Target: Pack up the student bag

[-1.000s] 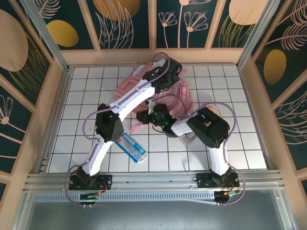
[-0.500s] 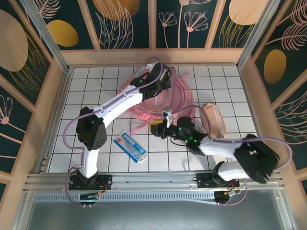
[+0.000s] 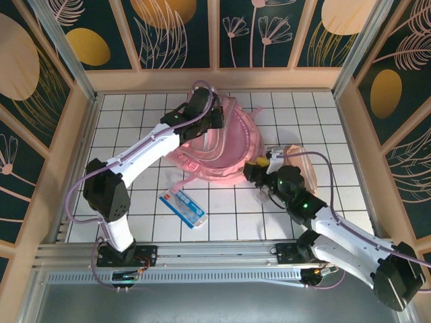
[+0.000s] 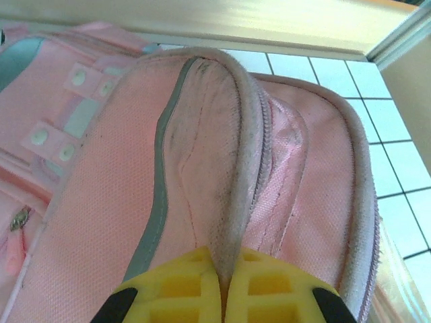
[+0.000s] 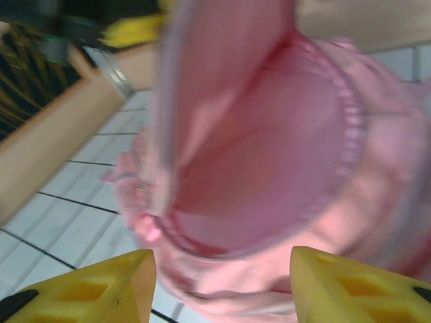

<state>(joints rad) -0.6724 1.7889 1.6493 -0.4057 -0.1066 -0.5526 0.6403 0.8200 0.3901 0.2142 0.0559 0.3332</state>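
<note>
Fabric ridge of the student bag [image 4: 101, 222] sits pinched in my left gripper [image 4: 222, 299], bottom centre; right wrist view reveals its hollow interior beyond my parted, empty right gripper [image 5: 217, 272].

A robotics lab test cell: robot arms [image 3: 145, 155] bolted to an aluminium rail [image 3: 215, 254] beside a white gridded table [image 3: 128, 114], boxed in by floral-printed panels [image 3: 182, 33].

White gridded table [image 3: 121, 121] with student bag [image 3: 225, 151], blue packet [image 3: 183, 206], pink pouch [image 3: 308, 168]
</note>
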